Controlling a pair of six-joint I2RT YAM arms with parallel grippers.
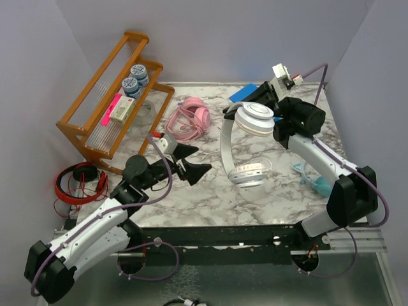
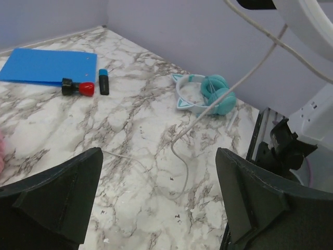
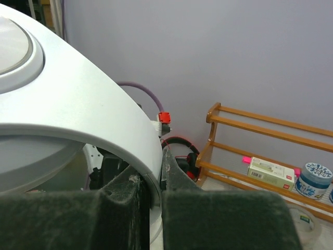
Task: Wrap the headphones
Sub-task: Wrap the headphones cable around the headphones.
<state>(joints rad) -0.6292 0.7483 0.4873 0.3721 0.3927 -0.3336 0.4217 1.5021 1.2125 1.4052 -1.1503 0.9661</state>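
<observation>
R fingers pinched narrow on the band of the white headphones, far-R part of tabletop. One cup is up by the fingers, the other sits toward tabletop centre; can't tell if it touches. White cable hangs from that pair down onto the tabletop. L fingers spread wide, nothing betw them, near tabletop centre, just L of the white pair. Pink pair near far edge, L of middle. Teal pair by R edge. Red/black pair on the tabletop by L edge, beside wooden rack.
</observation>
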